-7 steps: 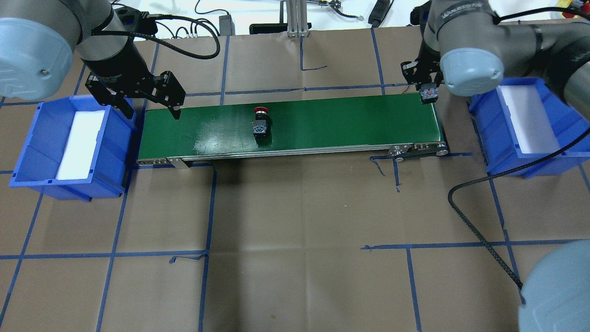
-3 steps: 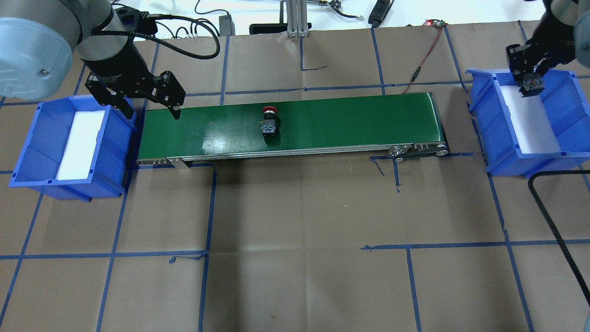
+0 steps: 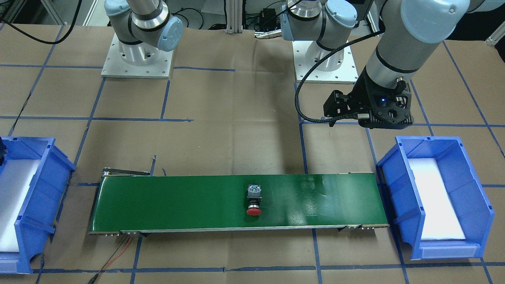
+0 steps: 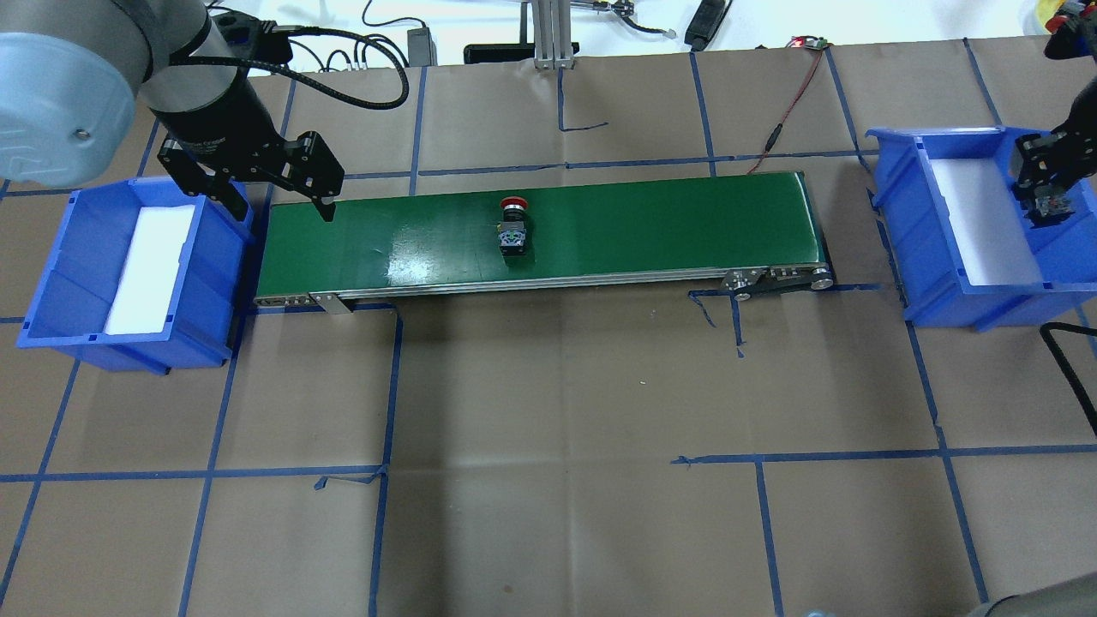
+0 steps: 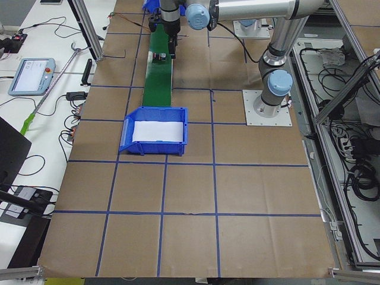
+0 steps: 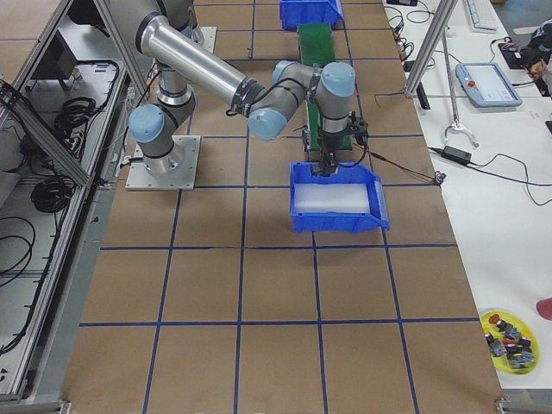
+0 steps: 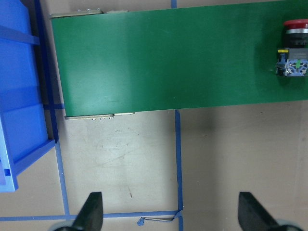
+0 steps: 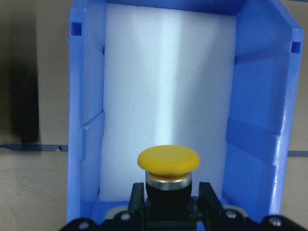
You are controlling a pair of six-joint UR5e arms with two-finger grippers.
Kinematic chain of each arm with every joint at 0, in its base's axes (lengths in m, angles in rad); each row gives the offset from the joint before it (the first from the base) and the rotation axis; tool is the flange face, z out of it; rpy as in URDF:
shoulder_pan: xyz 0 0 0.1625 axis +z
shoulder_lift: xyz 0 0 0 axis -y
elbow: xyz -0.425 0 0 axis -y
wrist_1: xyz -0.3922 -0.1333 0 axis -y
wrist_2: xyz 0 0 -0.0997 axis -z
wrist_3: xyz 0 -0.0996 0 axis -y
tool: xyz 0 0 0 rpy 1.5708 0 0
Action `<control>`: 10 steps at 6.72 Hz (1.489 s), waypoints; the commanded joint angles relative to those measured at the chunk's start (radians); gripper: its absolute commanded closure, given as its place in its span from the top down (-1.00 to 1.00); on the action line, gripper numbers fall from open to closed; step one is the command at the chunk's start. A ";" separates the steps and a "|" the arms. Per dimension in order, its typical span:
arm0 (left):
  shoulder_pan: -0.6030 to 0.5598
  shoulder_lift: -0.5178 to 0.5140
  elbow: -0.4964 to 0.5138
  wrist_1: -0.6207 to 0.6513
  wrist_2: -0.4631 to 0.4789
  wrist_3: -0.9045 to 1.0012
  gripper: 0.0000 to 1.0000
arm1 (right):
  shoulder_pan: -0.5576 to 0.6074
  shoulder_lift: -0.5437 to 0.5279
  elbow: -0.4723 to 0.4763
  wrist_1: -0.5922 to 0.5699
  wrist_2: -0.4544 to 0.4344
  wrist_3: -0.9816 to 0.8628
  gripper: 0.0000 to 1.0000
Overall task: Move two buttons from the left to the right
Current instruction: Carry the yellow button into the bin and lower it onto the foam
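Right gripper (image 4: 1046,199), pinching yellow button (image 8: 168,161), has swung from belt end to above right bin (image 4: 934,141) foam. You're still carrying it. Red button (image 4: 512,230) has ridden green belt (image 4: 668,223) rightward, now mid-belt. Left gripper (image 4: 281,204) unmoved at belt's left end, fingers spread, empty. Red pickup probably next.
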 commanded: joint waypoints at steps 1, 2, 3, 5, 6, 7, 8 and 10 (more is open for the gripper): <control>0.000 0.001 0.000 0.000 0.001 0.000 1.00 | -0.021 0.056 0.100 -0.182 0.059 -0.059 -0.97; 0.000 0.000 0.000 0.000 0.001 0.000 1.00 | -0.024 0.077 0.102 -0.190 0.058 -0.082 -0.97; 0.000 0.001 0.000 0.002 -0.003 0.000 1.00 | -0.027 0.093 0.111 -0.192 0.053 -0.090 -0.97; 0.000 0.003 -0.001 0.009 -0.007 0.000 1.00 | -0.054 0.116 0.139 -0.206 0.047 -0.090 -0.95; 0.000 0.003 -0.001 0.012 -0.009 0.000 1.00 | -0.057 0.125 0.140 -0.206 0.042 -0.090 -0.94; 0.000 0.003 -0.001 0.014 -0.009 0.000 1.00 | -0.065 0.137 0.143 -0.210 0.042 -0.090 -0.91; 0.000 0.003 -0.001 0.014 -0.009 0.000 1.00 | -0.073 0.146 0.145 -0.213 0.042 -0.090 -0.81; 0.000 0.003 -0.001 0.014 -0.006 0.000 1.00 | -0.073 0.148 0.145 -0.222 0.064 -0.086 0.99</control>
